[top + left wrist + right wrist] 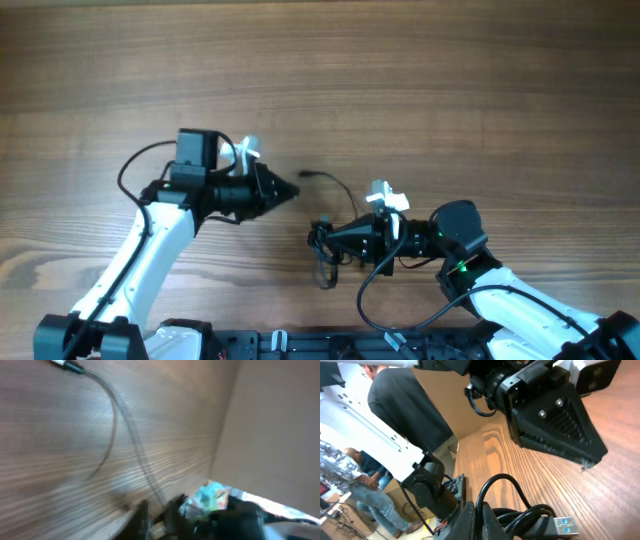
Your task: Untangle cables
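Right gripper (322,238): jaws closed on the bunched cables (525,516) at mid-worktop (450,90). A USB plug (565,525) juts out of the bunch. One strand arcs away, ending just beside the left gripper (292,190). Its jaws are drawn together to a point. Cannot tell whether they touch the strand.

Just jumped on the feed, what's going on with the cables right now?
The right gripper is shut on the bunched cables, a USB plug sticking out beside it. One strand arcs away across the table to a silver-tipped plug. The left gripper sits near that end, jaws together; whether it pinches anything is unclear. The cables are not yet untangled.
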{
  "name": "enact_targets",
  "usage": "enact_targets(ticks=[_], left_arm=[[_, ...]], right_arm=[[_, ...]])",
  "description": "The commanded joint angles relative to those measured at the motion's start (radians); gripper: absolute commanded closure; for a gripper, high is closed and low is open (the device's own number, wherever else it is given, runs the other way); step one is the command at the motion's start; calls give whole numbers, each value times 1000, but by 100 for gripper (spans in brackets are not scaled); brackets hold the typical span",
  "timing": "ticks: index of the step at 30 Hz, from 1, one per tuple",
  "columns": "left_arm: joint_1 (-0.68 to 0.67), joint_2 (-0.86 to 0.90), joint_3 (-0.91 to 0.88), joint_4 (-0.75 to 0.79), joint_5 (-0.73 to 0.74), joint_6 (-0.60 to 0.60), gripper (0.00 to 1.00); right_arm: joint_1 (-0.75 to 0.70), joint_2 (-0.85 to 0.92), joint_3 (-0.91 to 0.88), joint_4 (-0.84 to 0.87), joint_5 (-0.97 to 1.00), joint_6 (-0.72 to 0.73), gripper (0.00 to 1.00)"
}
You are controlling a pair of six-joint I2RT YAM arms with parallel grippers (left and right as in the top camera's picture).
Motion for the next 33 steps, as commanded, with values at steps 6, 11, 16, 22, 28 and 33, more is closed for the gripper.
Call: enact_targets(ticks=[6,11,16,22,28,33], left_arm=[[60,2,6,10,72,82,50],[60,2,6,10,48,79,41],[60,2,6,-7,49,14,50],[48,2,6,-228,-50,-1,64],[-21,2,6,-388,-154,30,69],[-211,2,6,-420,-400,39,65]], right_arm=[[-5,5,5,-107,95,-43,10],[50,6,5,-294,80,-44,0],[68,6,5,-298,215,6,0],[-1,5,7,-298,383,107,0],[-124,3,8,-296,357,167,0],[-154,3,8,-315,311,171,0]])
